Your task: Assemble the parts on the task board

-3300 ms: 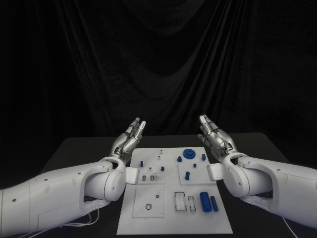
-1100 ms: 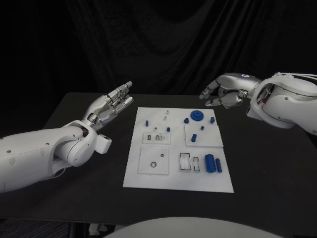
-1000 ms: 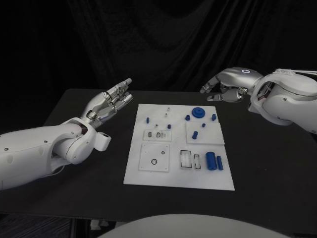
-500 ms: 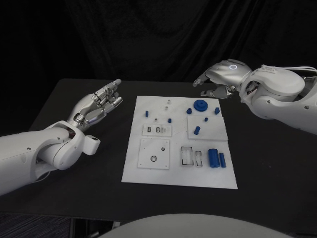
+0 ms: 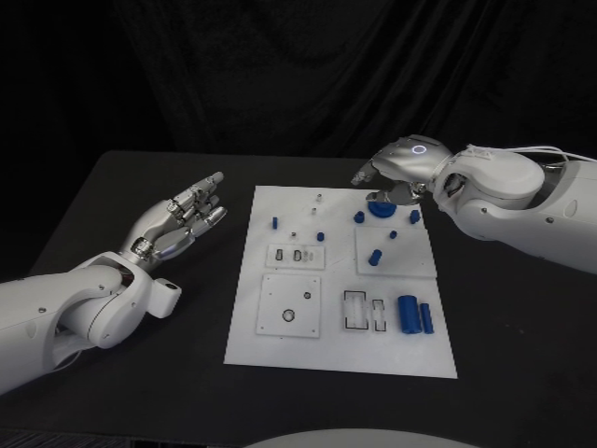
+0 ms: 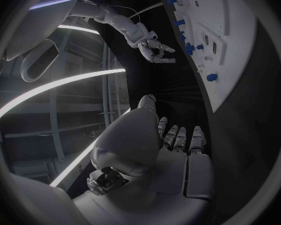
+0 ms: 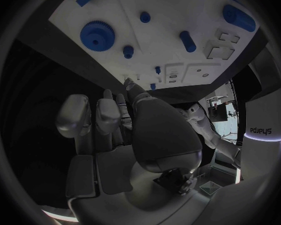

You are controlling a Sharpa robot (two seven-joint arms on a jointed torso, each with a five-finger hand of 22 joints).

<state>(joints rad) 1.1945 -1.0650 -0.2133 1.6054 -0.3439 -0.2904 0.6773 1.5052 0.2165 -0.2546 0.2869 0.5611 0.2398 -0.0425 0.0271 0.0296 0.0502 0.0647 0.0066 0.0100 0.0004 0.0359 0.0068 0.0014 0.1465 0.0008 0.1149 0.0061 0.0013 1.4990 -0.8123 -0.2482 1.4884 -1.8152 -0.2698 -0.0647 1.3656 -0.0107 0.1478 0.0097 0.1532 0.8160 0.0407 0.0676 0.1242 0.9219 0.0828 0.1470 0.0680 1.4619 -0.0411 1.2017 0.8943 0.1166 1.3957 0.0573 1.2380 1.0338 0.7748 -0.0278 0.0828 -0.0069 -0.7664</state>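
The right hand (image 5: pixel 395 177) hangs over the upper right corner of the white board (image 5: pixel 337 345), its fingers loosely curled and grasping nothing, directly above the blue gear (image 7: pixel 97 35), which the head view partly hides behind it. The step in hand appears to be reaching for that gear; done well, the fingers should descend around its rim, not onto its face. Obstructions: a short blue peg (image 7: pixel 128 51) stands just beside the gear and a blue bar (image 5: pixel 414 217) lies near it at the board's right edge, either easily knocked. The left hand (image 5: pixel 185 217) hovers flat, released and empty, off the board at centre left. Two blue cylinders (image 5: pixel 409 314) lie at lower right, well apart from the reach
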